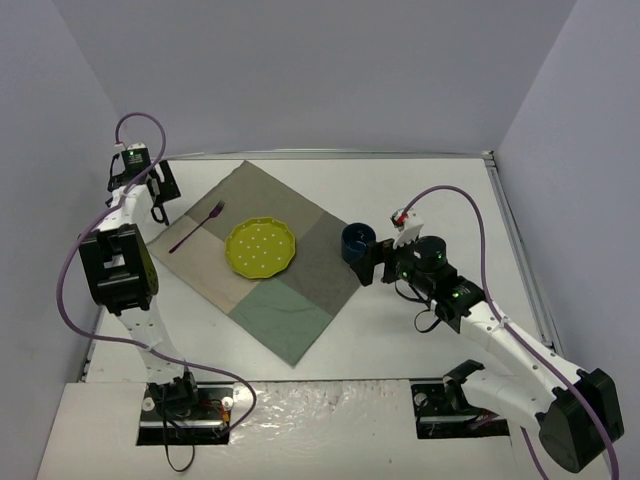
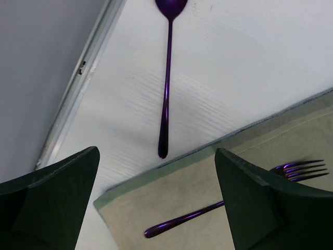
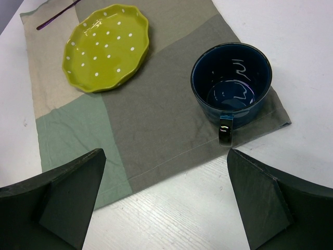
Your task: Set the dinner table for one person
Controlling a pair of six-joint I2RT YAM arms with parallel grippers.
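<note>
The dinner table (image 1: 430, 200), a white surface with a thin metal rim, lies beneath both pairs of fingers and its edge is close beside the left gripper. A patchwork cloth (image 1: 300, 300) of grey, green and beige lies on it at an angle, between the 2 arms.

In the right wrist view, a yellow-green plate (image 3: 106, 49) with white dots and a scalloped rim sits on the cloth. It is ahead of the right gripper (image 3: 166, 153), on the side of the finger at the left of that view. A dark blue mug (image 3: 231, 83) stands upright on the cloth's corner, ahead of the gap and nearer the other finger. Its handle points back toward the gripper. The 2 fingers are spread wide and grasp nothing.

In the left wrist view, a purple spoon (image 2: 166, 78) lies on the bare table. Its bowl is far from the fingers and its handle end reaches the gap of the left gripper (image 2: 156, 153), just beside the cloth's edge. A purple fork (image 2: 187, 217) lies on the beige patch, partly hidden behind the finger at the right of that view. These fingers are also released and spread wide, with nothing held.
</note>
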